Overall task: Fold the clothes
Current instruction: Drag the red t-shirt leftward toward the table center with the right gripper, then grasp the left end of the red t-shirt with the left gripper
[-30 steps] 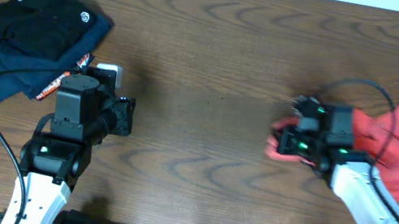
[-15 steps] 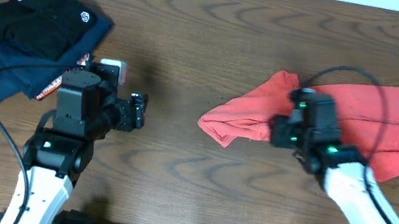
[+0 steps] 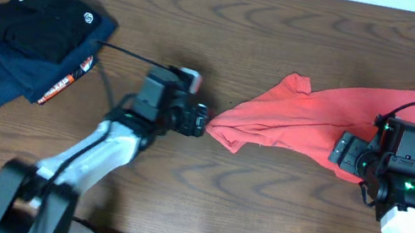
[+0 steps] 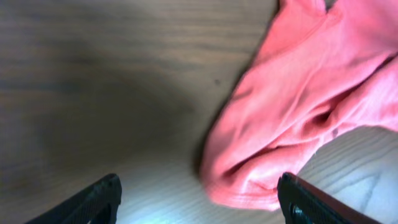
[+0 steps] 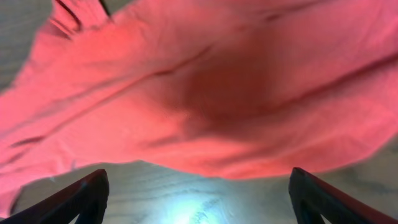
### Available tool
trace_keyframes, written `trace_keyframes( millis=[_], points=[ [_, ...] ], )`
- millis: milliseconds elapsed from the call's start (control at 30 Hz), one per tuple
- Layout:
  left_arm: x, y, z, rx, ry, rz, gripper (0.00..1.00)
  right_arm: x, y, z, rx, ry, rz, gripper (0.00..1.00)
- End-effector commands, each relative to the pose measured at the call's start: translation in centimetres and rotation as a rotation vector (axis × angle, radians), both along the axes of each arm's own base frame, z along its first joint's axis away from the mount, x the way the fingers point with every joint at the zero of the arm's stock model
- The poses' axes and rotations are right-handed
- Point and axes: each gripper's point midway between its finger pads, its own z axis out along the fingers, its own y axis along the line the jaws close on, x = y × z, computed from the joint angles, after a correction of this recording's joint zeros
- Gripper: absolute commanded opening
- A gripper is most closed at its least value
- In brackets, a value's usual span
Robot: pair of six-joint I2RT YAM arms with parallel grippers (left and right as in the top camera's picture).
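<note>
Nearest the bottom edge of the overhead frame, both arms reached up onto the wooden tabletop (image 3: 207,22). The left pincer (image 3: 200,122), just left of centre, stood wide open with nothing in it. Its wrist view showed the two fingers (image 4: 102,199) far apart and the rumpled end of the coral-red T-shirt (image 3: 302,112) lying on the wood ahead of them, apparently not pinched. The right pincer (image 3: 338,150), at the lower right, was spread wide too and held nothing. It hung over the lower edge of the shirt, whose cloth filled that wrist view above the parted fingers (image 5: 87,193).

Further up, the shirt sprawled from the middle of the frame to the right edge as a loose, creased band. A bunched lobe lay at its left end and a flap poked up near the top. No lettering or neck tag could be seen.

Farthest off, at the upper left, sat a folded navy and black pile (image 3: 28,38), well apart from the shirt.

The job looked barely begun. The shirt was on the tabletop but neither flat nor squared, and no fold showed. Spreading it out, turning in the sleeves and doubling the body all seemed left to do.
</note>
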Motion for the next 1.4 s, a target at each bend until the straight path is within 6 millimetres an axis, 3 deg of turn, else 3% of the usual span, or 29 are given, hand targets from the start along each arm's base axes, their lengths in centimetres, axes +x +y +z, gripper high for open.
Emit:
trace_keyframes(
  millis=[0,67,133,233,333,400,567,600,667,733,767,900,1000,1100,1167,1367],
  points=[
    [-0.4,-2.6,-2.4,-0.038,0.071,-0.008,0.81,-0.2,-0.7,0.4,-0.017,0.001,-0.008,0.91],
    [-0.7,-3.9,-3.8,-0.052,0.098,-0.011,0.81,-0.3,-0.7,0.4,-0.017,0.003,-0.008,0.90],
    [-1.2,-5.0,-4.9,-0.070,0.133,-0.005,0.68,-0.2,-0.7,0.4,-0.017,0.003,-0.008,0.88],
    [-2.1,-6.1,-5.4,-0.080,0.155,-0.036,0.06,-0.4,-0.8,0.3,-0.026,0.008,-0.015,0.78],
    [-2.2,-5.2,-4.7,-0.074,0.169,-0.018,0.06,-0.9,-2.0,0.2,-0.085,0.033,-0.052,0.63],
    [-2.3,-3.1,-4.1,-0.046,0.201,0.037,0.06,-1.7,-3.2,0.0,-0.136,0.061,-0.104,0.58],
    [-2.7,7.8,-1.9,0.184,0.232,0.357,0.06,-4.0,-6.3,-0.2,-0.224,0.130,-0.280,0.57],
    [-2.7,9.8,-0.9,0.211,0.213,0.417,0.06,-4.0,-6.4,-0.2,-0.223,0.130,-0.286,0.57],
    [-2.4,11.4,1.1,0.189,0.164,0.464,0.54,-3.8,-6.5,-0.2,-0.218,0.121,-0.289,0.58],
    [-1.8,11.6,3.6,0.120,0.101,0.473,0.72,-3.5,-6.3,-0.1,-0.208,0.110,-0.284,0.60],
    [-1.4,11.2,4.8,0.085,0.059,0.466,0.86,-3.4,-6.2,-0.1,-0.202,0.106,-0.282,0.61],
    [0.6,8.9,8.7,0.004,-0.123,0.375,0.89,-3.4,-5.8,-0.3,-0.181,0.107,-0.270,0.66],
    [1.8,6.0,9.7,-0.023,-0.218,0.251,0.89,-3.4,-5.6,-0.4,-0.169,0.111,-0.263,0.68],
    [2.5,3.0,8.9,-0.047,-0.235,0.138,0.95,-3.4,-5.2,-0.5,-0.149,0.114,-0.252,0.69],
    [2.9,1.2,7.3,-0.024,-0.189,0.075,0.99,-3.3,-4.9,-0.6,-0.133,0.114,-0.243,0.70],
    [4.7,-3.3,3.6,0.118,-0.071,-0.110,0.98,-3.5,-4.7,-0.7,-0.123,0.122,-0.237,0.70]
  ],
)
